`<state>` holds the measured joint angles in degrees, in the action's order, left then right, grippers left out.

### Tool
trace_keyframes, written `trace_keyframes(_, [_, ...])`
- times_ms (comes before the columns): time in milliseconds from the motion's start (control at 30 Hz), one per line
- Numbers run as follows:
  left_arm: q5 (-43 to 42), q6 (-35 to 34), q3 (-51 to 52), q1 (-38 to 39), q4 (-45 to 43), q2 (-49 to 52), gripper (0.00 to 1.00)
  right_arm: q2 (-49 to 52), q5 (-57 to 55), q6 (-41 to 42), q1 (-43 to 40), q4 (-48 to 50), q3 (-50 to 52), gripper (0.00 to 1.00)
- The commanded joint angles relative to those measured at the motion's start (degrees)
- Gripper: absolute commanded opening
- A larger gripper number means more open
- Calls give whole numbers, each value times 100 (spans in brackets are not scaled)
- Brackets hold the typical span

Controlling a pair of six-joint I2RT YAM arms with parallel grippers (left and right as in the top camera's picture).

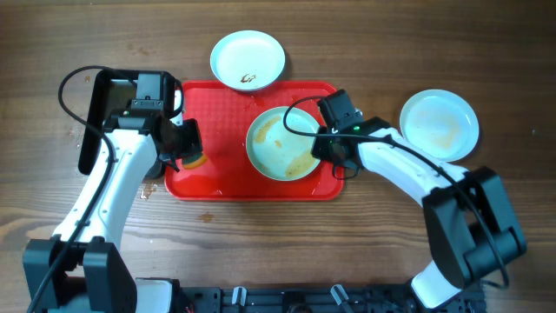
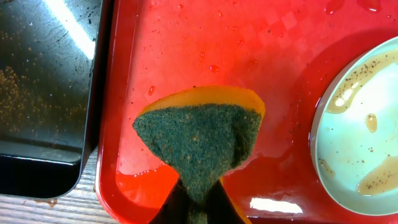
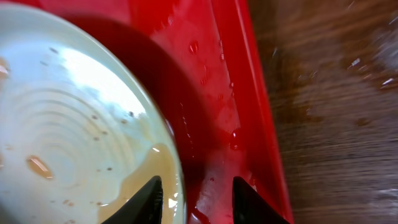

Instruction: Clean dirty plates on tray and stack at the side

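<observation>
- Evidently at the scrubbing step, with stacking not yet begun: a sauce-smeared plate [image 1: 280, 143] lying on the red tray [image 1: 217, 184], right of centre.
- Clenched in the left gripper [image 2: 199, 205], a sponge [image 2: 199, 140], green scouring face towards the camera, yellow backing behind it; hanging over bare wet tray, near that plate but apart from it.
- Spread open at the plate's right side, the right gripper [image 3: 196, 199]: one finger over the plate's inside, the other over the tray, the rim between them; contact with the rim impossible to tell.
- Next, most likely: close the right jaws on the rim to steady the plate, then bring the sponge across and wipe the brown streaks.
- Calls for a firm pinch, judging by the wet, slippery look of plate and tray.
- In the plate on the tray: pools of brown sauce and dark specks.
- At the tray's far edge, a second plate [image 1: 248, 59], touching or just overlapping the rim; one small dark smudge inside.
- On the wooden table [image 1: 347, 252] to the right, apart from the tray, a third plate [image 1: 439, 124]; a faint brownish film inside.
- Just beside the tray's left edge, a black pan [image 2: 43, 93], holding a scatter of fine specks.
- On the tray itself: water droplets and a small puddle.
</observation>
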<state>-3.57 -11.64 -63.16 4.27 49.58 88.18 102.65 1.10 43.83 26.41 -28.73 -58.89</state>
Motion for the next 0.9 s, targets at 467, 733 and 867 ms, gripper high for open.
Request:
trace_keyframes(467, [-92,76,13,-33,-48,33,4,282,361,-328,-4,-153,31,5])
trace_keyframes(733, [-94,74,13,-33,-48,33,4,-42,-365,-404,-2,33,28,5])
trace_keyframes(867, [-92,74,13,-33,-48,33,4,-236,-369,-291,-2,138,28,5])
